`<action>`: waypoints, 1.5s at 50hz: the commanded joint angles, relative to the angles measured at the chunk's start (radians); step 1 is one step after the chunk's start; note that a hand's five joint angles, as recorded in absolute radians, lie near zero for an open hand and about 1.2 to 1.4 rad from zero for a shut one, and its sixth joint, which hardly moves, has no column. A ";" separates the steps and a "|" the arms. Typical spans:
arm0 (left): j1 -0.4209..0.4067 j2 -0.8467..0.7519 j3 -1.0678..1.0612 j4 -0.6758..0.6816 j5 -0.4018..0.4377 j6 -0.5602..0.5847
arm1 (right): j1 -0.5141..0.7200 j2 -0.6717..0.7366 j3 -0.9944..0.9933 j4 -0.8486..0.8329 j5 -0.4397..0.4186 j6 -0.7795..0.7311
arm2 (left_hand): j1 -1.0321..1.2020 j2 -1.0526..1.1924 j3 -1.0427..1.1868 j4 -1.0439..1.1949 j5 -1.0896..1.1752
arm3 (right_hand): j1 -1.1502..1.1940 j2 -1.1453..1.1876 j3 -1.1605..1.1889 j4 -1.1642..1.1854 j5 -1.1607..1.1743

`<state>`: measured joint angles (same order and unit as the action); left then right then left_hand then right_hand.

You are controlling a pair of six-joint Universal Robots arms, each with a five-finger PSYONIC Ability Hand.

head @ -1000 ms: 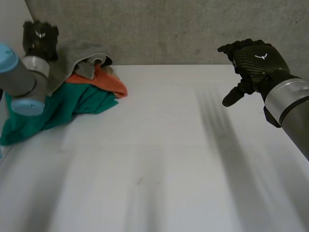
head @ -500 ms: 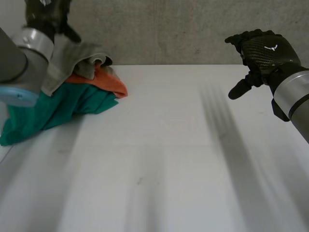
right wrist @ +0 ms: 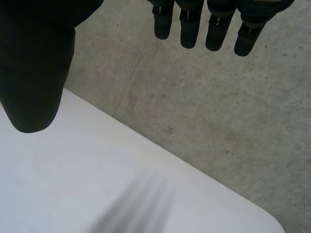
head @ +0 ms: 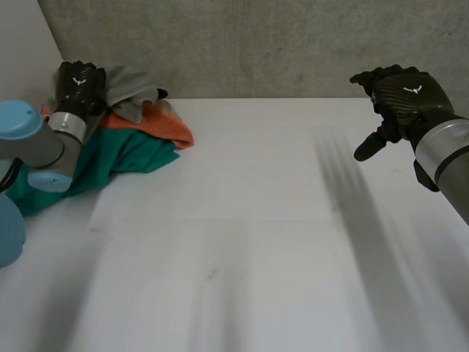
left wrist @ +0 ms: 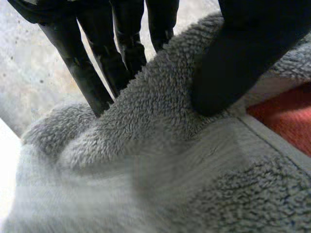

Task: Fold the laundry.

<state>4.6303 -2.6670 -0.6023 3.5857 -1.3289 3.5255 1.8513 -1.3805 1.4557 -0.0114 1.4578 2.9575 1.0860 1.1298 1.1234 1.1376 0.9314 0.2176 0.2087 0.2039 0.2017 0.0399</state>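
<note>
A grey terry towel (head: pixel 135 88) tops the pile at the white table's (head: pixel 256 242) far left corner, over an orange cloth (head: pixel 161 123) and a teal garment (head: pixel 124 154). The left hand (head: pixel 80 84) sits on it; the left wrist view reveals thumb and fingers (left wrist: pixel 82 63) pinching a towel ridge. The right hand (head: pixel 399 95) hovers relaxed, empty, well apart.

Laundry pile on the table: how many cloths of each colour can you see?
grey towel: 1
orange cloth: 1
green cloth: 1
Total: 3 cloths that show in the heap; more could be hidden underneath.
</note>
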 commanded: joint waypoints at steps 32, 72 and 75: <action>-0.473 0.697 -0.339 0.031 -0.161 -0.378 | -0.030 -0.098 -0.009 0.001 0.004 -0.026 | 0.310 0.266 0.273 0.259 0.290 | -0.043 -0.034 -0.029 -0.027 -0.040; -0.478 0.777 -1.010 -0.297 -0.282 -0.134 | 0.135 0.225 0.134 -0.002 -0.019 0.077 | -0.685 -0.728 -0.722 -0.736 -0.705 | -0.043 -0.034 -0.029 -0.027 -0.040; -0.498 0.740 -1.022 -0.216 -0.299 -0.129 | 0.167 0.279 0.104 -0.010 0.054 0.104 | -0.688 -0.731 -0.725 -0.739 -0.708 | -0.043 -0.034 -0.029 -0.027 -0.040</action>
<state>4.1673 -1.8822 -1.5893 3.2699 -1.6067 3.3993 1.9700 -1.1914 1.6051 -0.0037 1.4209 2.9776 0.4022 0.3935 0.3924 0.3845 0.2058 0.2176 0.2088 0.2039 0.2017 0.0398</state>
